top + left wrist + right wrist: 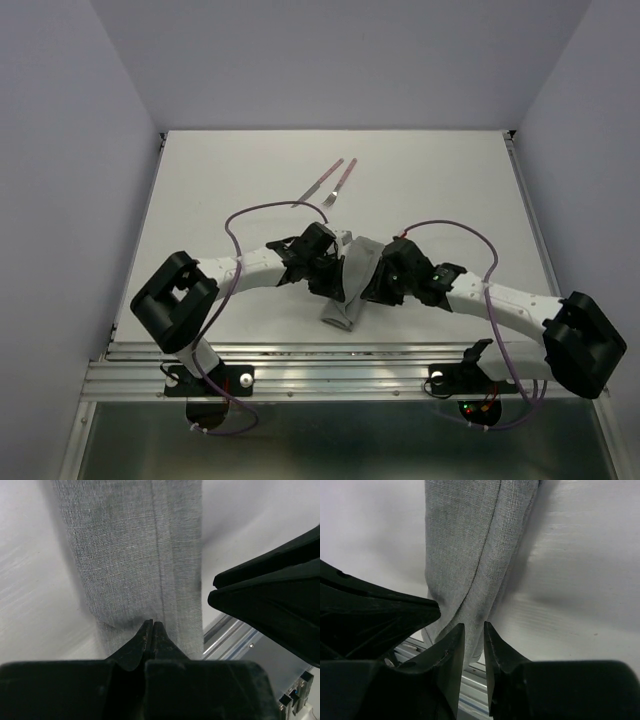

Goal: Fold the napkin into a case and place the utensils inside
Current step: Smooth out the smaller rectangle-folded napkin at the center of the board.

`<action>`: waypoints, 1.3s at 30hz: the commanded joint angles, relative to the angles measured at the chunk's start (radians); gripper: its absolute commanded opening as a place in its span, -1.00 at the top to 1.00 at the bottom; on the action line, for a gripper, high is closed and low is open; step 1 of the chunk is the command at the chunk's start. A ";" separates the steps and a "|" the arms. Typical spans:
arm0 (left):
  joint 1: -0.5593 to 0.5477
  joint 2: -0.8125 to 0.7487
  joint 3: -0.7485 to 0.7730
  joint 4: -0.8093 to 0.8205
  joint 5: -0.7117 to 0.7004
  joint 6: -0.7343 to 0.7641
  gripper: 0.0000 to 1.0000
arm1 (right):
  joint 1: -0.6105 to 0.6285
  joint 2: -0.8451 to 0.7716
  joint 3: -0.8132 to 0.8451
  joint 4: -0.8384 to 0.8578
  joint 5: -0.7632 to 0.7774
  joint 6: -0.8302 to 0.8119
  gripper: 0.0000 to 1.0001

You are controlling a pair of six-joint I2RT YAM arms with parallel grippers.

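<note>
- Grey napkin (340, 308), folded into a narrow strip, sits at the near middle of the table (220, 200), between both arms.
- Clenched left gripper (152, 626): tips pinch the strip along its crease.
- Slightly parted right gripper (474, 626): jaws straddle the strip's edge, not clamped.
- Pink-handled utensils (320, 182): side by side, well apart from the napkin, toward the far edge.

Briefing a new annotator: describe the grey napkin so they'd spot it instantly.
On the white table, look where the left arm and right arm meet. The napkin is the narrow grey folded cloth there, unlike the slim pink-handled utensils farther back.
</note>
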 commanded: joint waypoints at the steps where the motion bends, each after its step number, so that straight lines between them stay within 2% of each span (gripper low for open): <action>1: -0.005 0.067 -0.044 0.062 0.081 0.006 1.00 | 0.010 0.066 -0.039 0.142 -0.066 0.036 0.46; 4: -0.005 0.076 -0.045 0.071 0.070 0.003 1.00 | 0.010 0.141 -0.044 0.159 -0.057 0.036 0.52; 8: -0.005 0.061 -0.032 0.074 0.065 0.009 1.00 | 0.010 0.213 -0.027 0.067 0.004 0.045 0.58; 10: -0.005 0.059 -0.022 0.071 0.068 0.013 1.00 | 0.010 0.189 -0.025 0.051 0.032 0.040 0.58; 14: -0.005 0.068 0.013 0.060 0.072 0.038 1.00 | 0.010 0.089 -0.025 0.032 0.042 0.037 0.46; 20: -0.005 0.079 0.172 -0.070 -0.075 0.115 1.00 | 0.010 -0.052 0.016 -0.063 0.134 0.031 0.41; 24: -0.004 0.111 0.293 -0.131 -0.137 0.125 1.00 | -0.139 -0.092 0.032 -0.094 0.069 -0.012 0.43; 25: -0.005 0.123 0.313 -0.142 -0.172 0.118 1.00 | -0.215 -0.093 0.035 -0.094 0.055 -0.041 0.43; 29: -0.015 0.252 0.506 -0.219 -0.298 0.097 1.00 | -0.384 -0.005 0.088 -0.090 0.012 -0.120 0.42; 34: -0.018 0.355 0.634 -0.246 -0.339 0.085 0.95 | -0.443 0.142 0.206 -0.050 -0.102 -0.165 0.44; 37: -0.019 0.386 0.665 -0.260 -0.356 0.079 0.85 | -0.443 0.214 0.260 -0.016 -0.148 -0.161 0.46; 39: -0.019 0.390 0.660 -0.254 -0.353 0.071 0.71 | -0.443 0.238 0.268 0.021 -0.185 -0.150 0.48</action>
